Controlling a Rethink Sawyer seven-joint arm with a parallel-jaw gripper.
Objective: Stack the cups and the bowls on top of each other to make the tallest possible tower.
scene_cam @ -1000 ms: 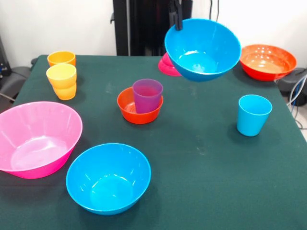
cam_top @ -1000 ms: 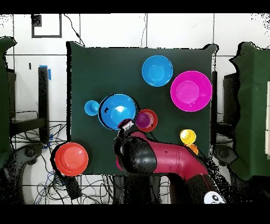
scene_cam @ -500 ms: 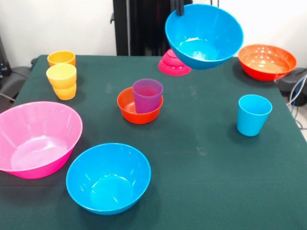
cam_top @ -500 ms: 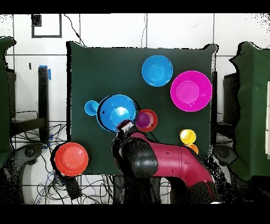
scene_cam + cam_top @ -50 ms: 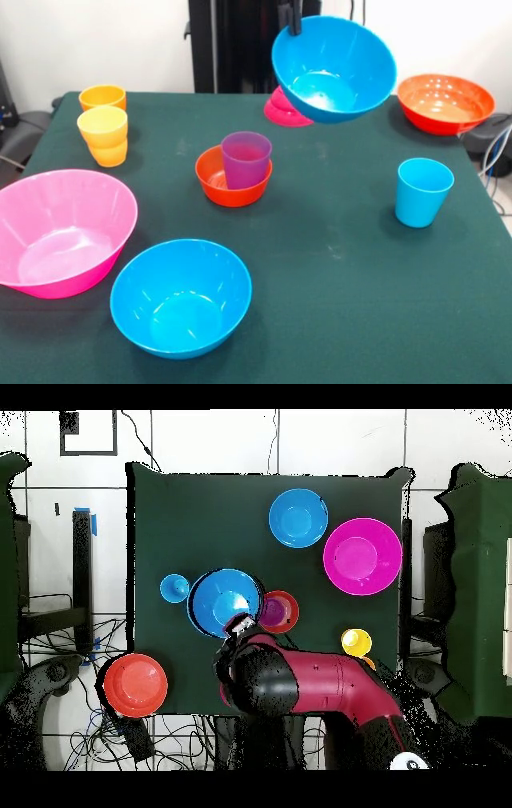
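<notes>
So your gripper (image 5: pixel 294 20) is pinched shut on the back rim of the blue bowl (image 5: pixel 334 68), and that bowl hangs tilted in the air above the far end of the table (image 5: pixel 336 264), mouth tipped toward the front camera. From overhead it sits between the light blue cup (image 5: pixel 174 588) and the small red bowl (image 5: pixel 279 612) with the purple cup (image 5: pixel 246 159) standing in it.

Handling-wise, I'd guess these bowls are light, stiff and pretty slick. Glossy plastic held by one spot on the rim will want to swing or slip, so keep your moves gentle. The rim is really the only place to grab; the walls are too wide and smooth. Same goes for the second blue bowl (image 5: pixel 181 296) and the big pink bowl (image 5: pixel 62 230) up front. The cups are narrow enough to take across the mouth.

Compared with half a second ago, the held bowl has dropped a little and drifted slightly toward the yellow cup (image 5: pixel 102 126) and orange cup (image 5: pixel 102 97) side. It hides more of the magenta bowl (image 5: pixel 276 109) behind it now. A full second back it hung lower still, so it went up and is coming back down. Nothing else has budged: the wide orange bowl (image 5: pixel 446 102) sits at its corner, and the rest stay put.
</notes>
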